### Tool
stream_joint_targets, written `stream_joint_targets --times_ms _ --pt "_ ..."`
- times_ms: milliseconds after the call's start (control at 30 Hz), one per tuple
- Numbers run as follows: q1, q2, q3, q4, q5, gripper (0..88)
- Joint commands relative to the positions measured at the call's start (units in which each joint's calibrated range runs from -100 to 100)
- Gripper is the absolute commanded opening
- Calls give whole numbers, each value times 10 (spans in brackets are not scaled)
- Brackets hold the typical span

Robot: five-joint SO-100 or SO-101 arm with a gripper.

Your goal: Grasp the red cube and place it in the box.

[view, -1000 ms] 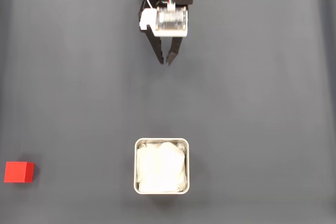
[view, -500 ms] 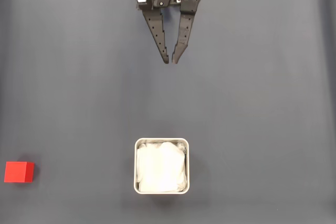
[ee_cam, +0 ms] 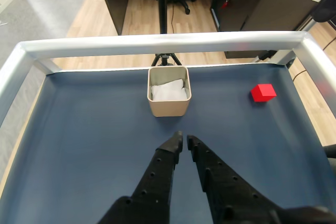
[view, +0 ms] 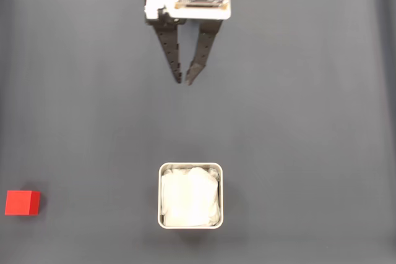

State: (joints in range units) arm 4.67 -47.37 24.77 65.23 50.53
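So the red cube [view: 22, 203] is sitting way out at the bottom-left corner of the fixed view, flat on the dark mat [view: 297, 122], nothing touching it. In the wrist view the same cube [ee_cam: 263, 92] shows up on the right side, near the far end of the surface and close to the silver frame rail [ee_cam: 163, 43] that runs around the edge.

The box [view: 190, 196] is in the bottom middle of the fixed view, well apart from the cube, with its pale metal rim and white soft lining showing from above. From the wrist camera the box [ee_cam: 168, 106] is dead ahead of my fingers, upright, just in front of the far rail, with the white lining visible inside. Nothing else in it that I can see.

My gripper [view: 183, 81] is up at the top centre of the fixed view, pointing down the mat toward the box but well short of it. Fingers are black, and the white block of the arm sits right above them at the top edge. In the wrist view my gripper [ee_cam: 183, 141] comes in from the bottom, and the two tips are nearly together with only a thin gap between them. It's holding nothing, just pinched almost closed over bare mat. The cube is off to the side of where the fingers are aimed, not in line with them at all.

Beyond the rail in the wrist view there's wood floor [ee_cam: 121, 9] and some dark furniture [ee_cam: 262, 3].
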Motion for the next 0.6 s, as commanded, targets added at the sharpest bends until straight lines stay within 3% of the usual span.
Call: stream_joint_targets --times_ms 0,567 --pt "26 21 -35 1 -4 0" --pt "108 138 -99 -17 -18 0"
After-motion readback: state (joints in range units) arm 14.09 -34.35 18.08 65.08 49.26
